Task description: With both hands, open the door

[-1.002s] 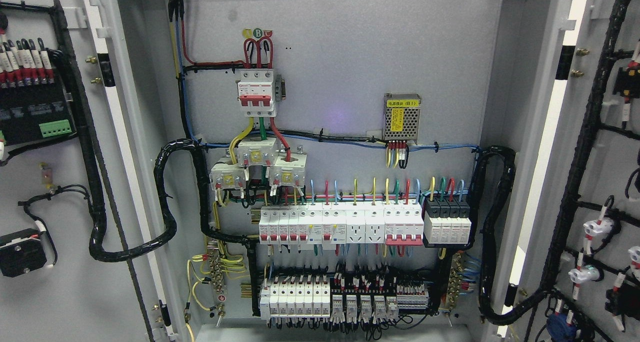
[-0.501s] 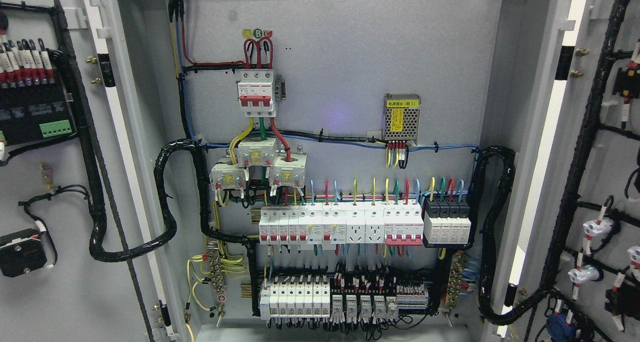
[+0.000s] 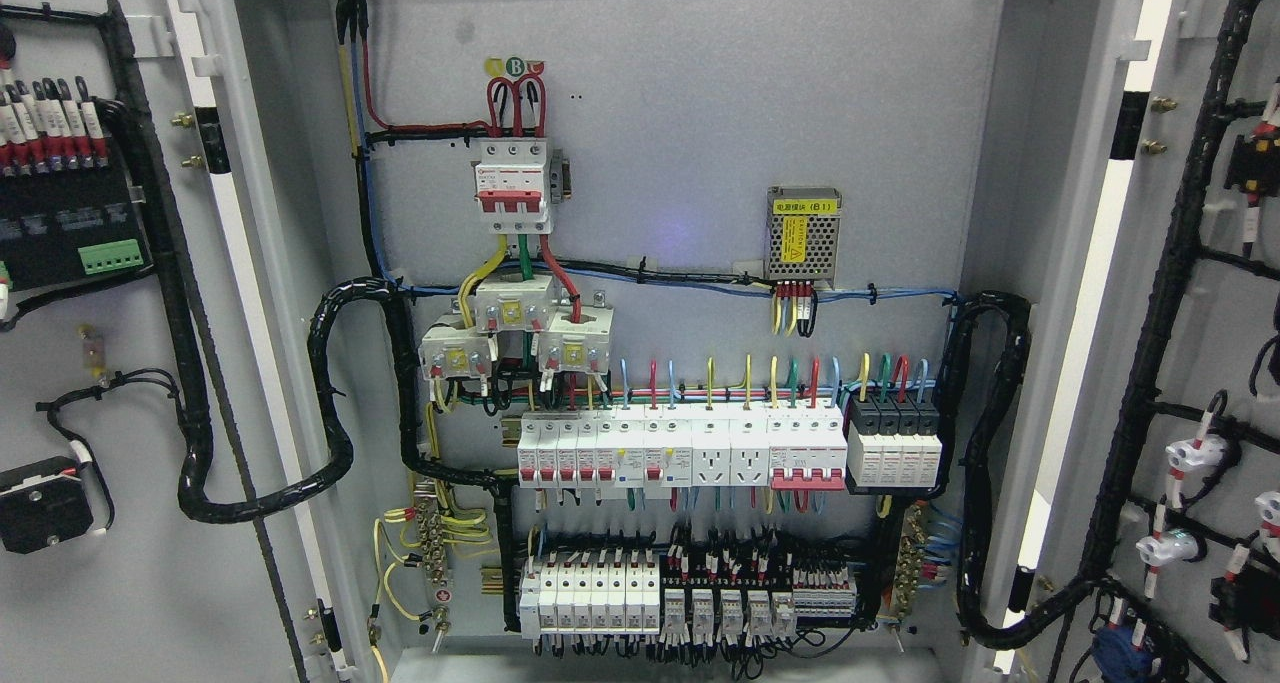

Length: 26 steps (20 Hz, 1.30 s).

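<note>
An electrical cabinet fills the head view with both doors swung wide open. The left door [image 3: 90,583] shows its grey inner face at the left edge, carrying black cable looms and a black terminal block [image 3: 60,233]. The right door [image 3: 1225,343] stands open at the right edge, with black wiring and white connectors on its inner side. Between them the grey back panel [image 3: 680,113] is fully exposed. Neither of my hands nor any arm shows in the picture.
On the back panel sit a red-and-white main breaker [image 3: 512,183], a small power supply [image 3: 803,233], a row of white breakers [image 3: 680,453] and lower relays [image 3: 690,598]. Thick black cable bundles [image 3: 330,403] loop from the panel to each door.
</note>
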Each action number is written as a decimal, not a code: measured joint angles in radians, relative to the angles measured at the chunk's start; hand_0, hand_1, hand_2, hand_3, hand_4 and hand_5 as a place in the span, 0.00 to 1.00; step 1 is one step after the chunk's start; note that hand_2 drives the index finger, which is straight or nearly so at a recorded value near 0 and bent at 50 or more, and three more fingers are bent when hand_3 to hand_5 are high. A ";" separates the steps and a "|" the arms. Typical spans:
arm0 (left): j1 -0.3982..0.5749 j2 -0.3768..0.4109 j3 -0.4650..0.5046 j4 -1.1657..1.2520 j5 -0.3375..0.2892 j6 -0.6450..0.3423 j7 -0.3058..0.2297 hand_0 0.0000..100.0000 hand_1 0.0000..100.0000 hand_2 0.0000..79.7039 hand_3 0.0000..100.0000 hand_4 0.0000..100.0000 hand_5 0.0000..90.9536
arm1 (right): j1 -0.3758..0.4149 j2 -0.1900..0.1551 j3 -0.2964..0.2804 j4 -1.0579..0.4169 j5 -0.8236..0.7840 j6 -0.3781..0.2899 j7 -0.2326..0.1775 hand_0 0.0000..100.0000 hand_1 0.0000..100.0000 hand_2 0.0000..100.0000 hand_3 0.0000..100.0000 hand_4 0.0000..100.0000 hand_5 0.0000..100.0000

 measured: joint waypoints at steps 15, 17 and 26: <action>-0.113 -0.029 0.004 0.331 0.023 0.443 0.052 0.00 0.00 0.00 0.00 0.03 0.00 | -0.191 0.123 -0.080 0.380 0.159 0.349 -0.195 0.11 0.00 0.00 0.00 0.00 0.00; -0.116 -0.031 0.004 0.349 0.013 0.455 0.059 0.00 0.00 0.00 0.00 0.03 0.00 | -0.204 0.133 -0.086 0.408 0.195 0.384 -0.212 0.11 0.00 0.00 0.00 0.00 0.00; -0.122 -0.036 0.000 0.394 -0.010 0.466 0.063 0.00 0.00 0.00 0.00 0.03 0.00 | -0.232 0.166 -0.100 0.479 0.325 0.482 -0.245 0.11 0.00 0.00 0.00 0.00 0.00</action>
